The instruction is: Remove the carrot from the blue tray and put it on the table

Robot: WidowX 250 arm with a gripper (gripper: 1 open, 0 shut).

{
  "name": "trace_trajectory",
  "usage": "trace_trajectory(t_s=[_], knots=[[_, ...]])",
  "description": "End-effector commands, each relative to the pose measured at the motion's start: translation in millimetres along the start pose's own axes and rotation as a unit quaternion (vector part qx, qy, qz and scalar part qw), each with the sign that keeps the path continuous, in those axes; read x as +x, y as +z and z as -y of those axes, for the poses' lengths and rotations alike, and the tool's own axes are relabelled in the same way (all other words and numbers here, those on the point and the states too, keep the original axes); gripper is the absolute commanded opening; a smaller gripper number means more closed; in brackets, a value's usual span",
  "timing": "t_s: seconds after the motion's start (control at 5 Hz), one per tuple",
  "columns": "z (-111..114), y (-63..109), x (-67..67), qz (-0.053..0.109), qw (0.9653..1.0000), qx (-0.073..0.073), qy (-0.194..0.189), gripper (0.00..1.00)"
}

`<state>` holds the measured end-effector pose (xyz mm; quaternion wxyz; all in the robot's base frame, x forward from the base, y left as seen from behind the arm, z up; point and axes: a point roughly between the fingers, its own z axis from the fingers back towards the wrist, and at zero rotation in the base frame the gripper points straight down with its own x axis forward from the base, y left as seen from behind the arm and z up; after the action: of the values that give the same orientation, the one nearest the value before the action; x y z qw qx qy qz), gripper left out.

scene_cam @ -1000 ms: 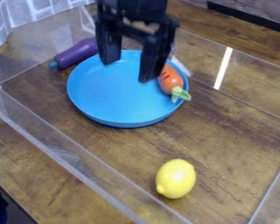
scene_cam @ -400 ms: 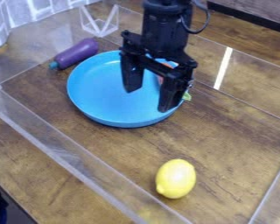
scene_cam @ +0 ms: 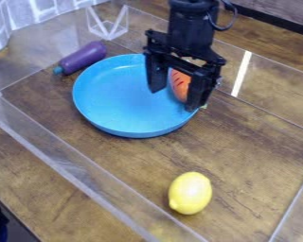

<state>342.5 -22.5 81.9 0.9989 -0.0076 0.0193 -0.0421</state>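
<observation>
At two o'clock in the blue tray (scene_cam: 116,99), our claw (scene_cam: 181,89) hung open around the carrot (scene_cam: 181,85), above a glossy brown plank tabletop (scene_cam: 65,180).

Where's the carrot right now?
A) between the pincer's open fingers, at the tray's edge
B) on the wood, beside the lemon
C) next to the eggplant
A: the carrot shows between the spread fingers of the pincer, at the edge of the blue tray.

Brown wooden table (scene_cam: 98,175) with blue tray (scene_cam: 103,109), lemon (scene_cam: 189,193), eggplant (scene_cam: 80,59).
</observation>
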Motion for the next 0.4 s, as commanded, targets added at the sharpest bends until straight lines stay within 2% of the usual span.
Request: trace_trajectory(t_s=[0.0,0.2], knots=[[-3.6,21.0,10.6,0.033,0.9993,-0.001,0.016,1.0],[-4.6,25.4,12.0,0.036,0.9989,-0.004,0.029,1.0]])
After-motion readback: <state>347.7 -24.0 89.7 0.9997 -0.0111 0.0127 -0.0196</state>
